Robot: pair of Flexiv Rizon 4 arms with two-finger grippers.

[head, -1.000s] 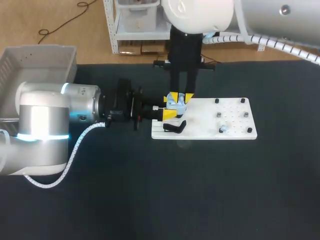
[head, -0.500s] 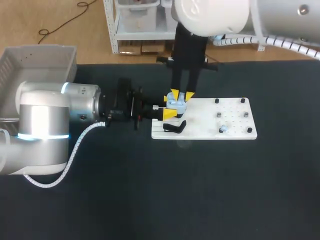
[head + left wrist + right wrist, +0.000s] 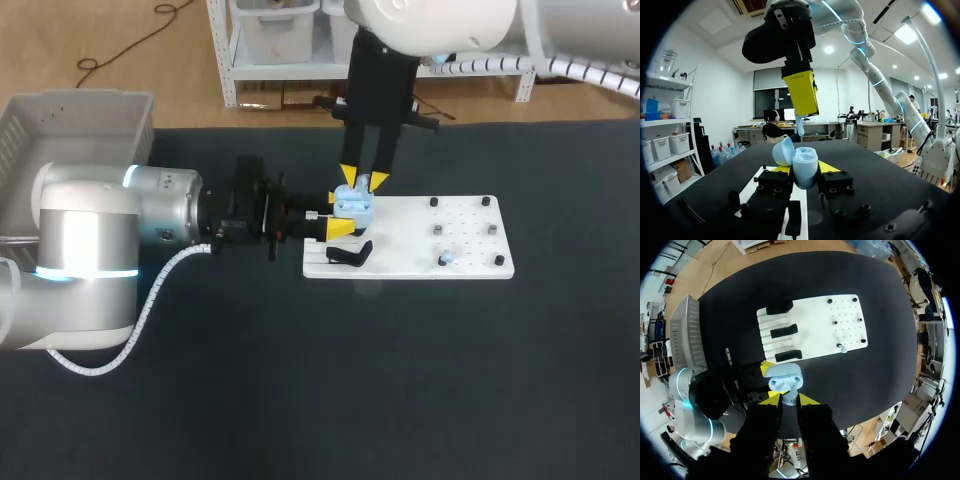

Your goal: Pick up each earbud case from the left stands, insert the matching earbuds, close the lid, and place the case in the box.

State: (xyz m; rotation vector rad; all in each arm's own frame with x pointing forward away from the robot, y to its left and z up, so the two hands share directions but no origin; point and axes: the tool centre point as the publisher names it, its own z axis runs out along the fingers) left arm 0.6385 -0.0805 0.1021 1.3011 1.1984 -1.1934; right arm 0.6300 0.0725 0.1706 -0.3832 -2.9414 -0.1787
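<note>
Right now our left gripper (image 3: 343, 215) is clamped on the light-blue earbud case (image 3: 356, 204), one yellow tip pressed to each side. It holds the case in the air over the left edge of the white board (image 3: 470, 262). The case's lid stands open, and its two wells face upward. Our right gripper (image 3: 363, 177) hangs directly above the case, pointing straight down at it and close to it. Something pale blue shows at its end in the right wrist view, and the gripper is grasping it. Three black stands (image 3: 784, 331) sit in a row along the board's left edge. Near the board's right edge, among small pegs, lies a small pale-blue piece (image 3: 447, 258). The grey box (image 3: 80, 120) sits by the far left corner of the table (image 3: 300, 400), well apart from the board.
</note>
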